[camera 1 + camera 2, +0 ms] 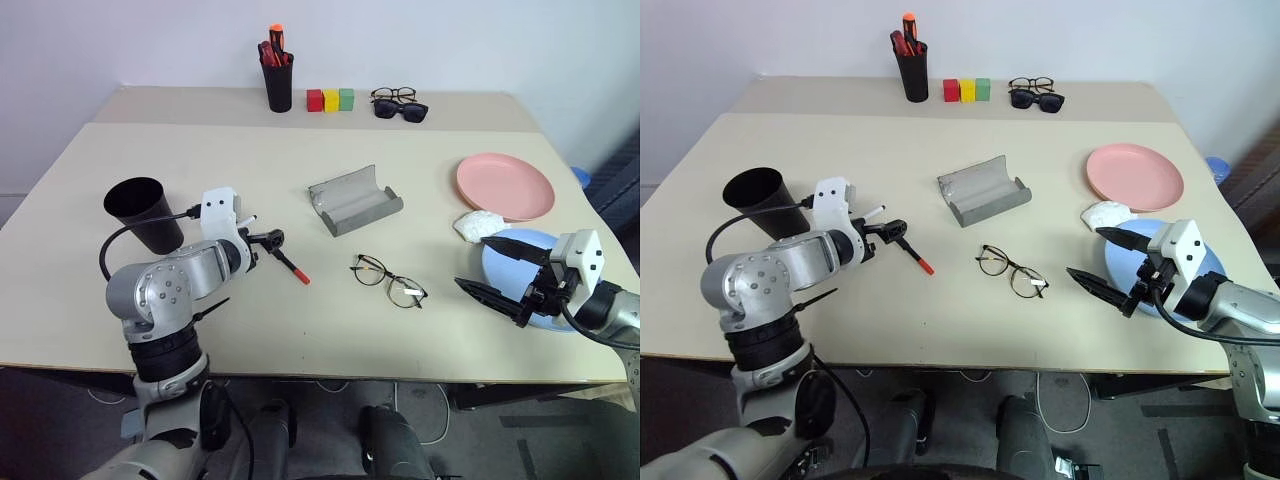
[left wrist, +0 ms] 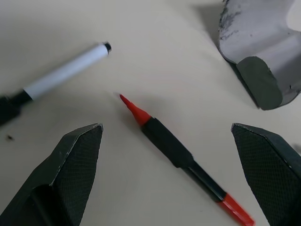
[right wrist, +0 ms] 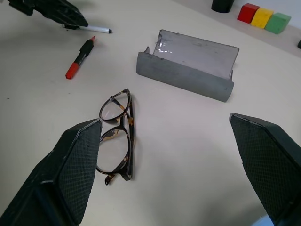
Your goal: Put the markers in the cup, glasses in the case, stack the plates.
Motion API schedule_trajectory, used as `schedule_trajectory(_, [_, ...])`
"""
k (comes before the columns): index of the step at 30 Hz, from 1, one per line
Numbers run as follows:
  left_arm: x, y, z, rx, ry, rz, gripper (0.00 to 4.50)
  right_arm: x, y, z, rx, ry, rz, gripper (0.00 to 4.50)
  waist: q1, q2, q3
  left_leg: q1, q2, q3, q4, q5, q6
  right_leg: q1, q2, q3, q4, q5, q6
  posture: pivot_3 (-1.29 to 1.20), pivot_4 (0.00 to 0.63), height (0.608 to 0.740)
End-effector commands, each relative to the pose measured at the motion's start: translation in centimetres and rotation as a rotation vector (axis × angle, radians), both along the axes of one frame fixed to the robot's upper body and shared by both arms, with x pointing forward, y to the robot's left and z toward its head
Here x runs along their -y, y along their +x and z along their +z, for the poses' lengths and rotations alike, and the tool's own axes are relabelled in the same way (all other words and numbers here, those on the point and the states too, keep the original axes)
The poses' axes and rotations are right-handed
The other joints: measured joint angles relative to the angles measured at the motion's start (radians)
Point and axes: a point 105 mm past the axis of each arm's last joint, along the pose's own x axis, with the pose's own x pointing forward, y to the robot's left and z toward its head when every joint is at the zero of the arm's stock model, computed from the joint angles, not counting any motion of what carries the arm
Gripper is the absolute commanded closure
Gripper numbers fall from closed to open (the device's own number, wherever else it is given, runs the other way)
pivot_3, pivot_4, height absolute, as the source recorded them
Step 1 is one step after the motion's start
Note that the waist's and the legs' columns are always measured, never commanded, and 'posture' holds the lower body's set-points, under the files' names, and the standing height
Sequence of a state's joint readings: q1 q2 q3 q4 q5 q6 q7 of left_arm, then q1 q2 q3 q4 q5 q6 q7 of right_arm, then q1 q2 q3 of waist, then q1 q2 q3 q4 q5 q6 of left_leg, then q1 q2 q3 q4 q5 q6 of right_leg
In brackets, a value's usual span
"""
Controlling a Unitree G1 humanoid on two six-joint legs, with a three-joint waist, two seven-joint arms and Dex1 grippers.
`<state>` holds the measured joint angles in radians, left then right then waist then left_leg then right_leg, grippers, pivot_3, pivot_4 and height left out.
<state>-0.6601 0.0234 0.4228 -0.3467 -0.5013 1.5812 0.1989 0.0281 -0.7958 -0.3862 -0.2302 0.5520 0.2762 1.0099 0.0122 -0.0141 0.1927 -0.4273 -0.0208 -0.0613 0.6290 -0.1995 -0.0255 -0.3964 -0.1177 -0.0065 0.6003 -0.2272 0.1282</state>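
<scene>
Left gripper (image 2: 164,141), jaws spread wide and empty, hangs just above the slim red marker with a black grip (image 2: 181,153), which lies flat on the beige tabletop (image 1: 300,140) between the two fingers. The white-bodied marker with a black cap (image 2: 61,75) lies just beside it, and the wide black tapered plastic cup (image 1: 143,212) stands near, on the robot's left. To pick the red marker well, I judge the fingers should come down astride its black middle, square across its length, and close only once low enough to pinch rather than roll it. The right gripper (image 1: 497,270), likewise wide open and holding nothing, hovers at the light blue plate (image 1: 540,243), near the tortoiseshell-framed clear glasses (image 1: 389,280) and the open grey hard-shell case (image 1: 354,200).
</scene>
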Motion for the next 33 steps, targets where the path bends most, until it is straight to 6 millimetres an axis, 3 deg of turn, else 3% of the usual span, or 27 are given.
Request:
schedule_trajectory(1, [-0.4,0.2,0.2,-0.031,0.023,0.093,0.0,-0.1,0.1,0.9,0.041,-0.012,0.017,0.08,-0.001,0.0,0.0,0.0,0.0,0.0,0.0,0.0,0.0,0.0,0.0,0.0,0.0,0.0,0.0,0.0,0.15,0.74])
schedule_trajectory(8, [0.4,0.6,-0.9,-0.123,0.101,0.177,0.0,0.2,0.4,1.1,0.044,-0.019,0.024,0.08,0.002,-0.001,0.001,0.0,0.0,0.0,0.0,0.0,0.0,0.0,0.0,0.0,-0.002,0.0,-0.001,0.0,0.15,0.74])
schedule_trajectory(21, [2.3,2.3,-0.8,-0.224,0.206,0.167,0.0,-0.6,0.3,0.8,0.058,-0.007,0.014,0.08,0.002,-0.001,0.001,-0.001,0.0,0.0,0.0,0.0,0.0,0.0,0.0,0.0,-0.002,0.0,0.001,0.0,0.15,0.74])
schedule_trajectory(23, [2.4,2.5,-0.5,-0.23,0.212,0.175,0.52,-0.6,0.3,0.8,0.058,-0.007,0.011,0.0,0.002,-0.002,0.001,-0.001,0.0,0.0,-0.001,0.0,0.0,0.0,0.0,0.0,-0.002,0.0,0.001,0.0,0.15,0.74])
schedule_trajectory(26, [2.6,2.7,-0.2,-0.236,0.205,0.181,1.74,-0.4,0.3,0.9,0.059,-0.008,0.004,0.0,0.001,-0.002,0.001,-0.001,0.0,0.001,0.0,0.0,-0.001,0.0,0.0,0.0,-0.002,0.001,0.002,0.0,0.15,0.74])
schedule_trajectory(31, [3.0,2.7,0.4,-0.221,0.182,0.177,4.32,-0.6,0.5,1.0,0.06,-0.011,0.005,0.0,0.001,-0.002,0.001,-0.001,0.0,0.001,0.0,0.0,-0.001,0.0,0.0,0.0,-0.002,0.001,0.002,0.0,0.15,0.74])
schedule_trajectory(33, [3.2,2.7,0.5,-0.206,0.163,0.162,4.32,-0.7,0.6,1.1,0.061,-0.011,0.008,0.0,0.001,-0.002,0.001,-0.001,0.0,0.001,0.0,0.0,-0.001,0.0,0.0,0.0,-0.002,0.001,0.002,0.0,0.15,0.74])
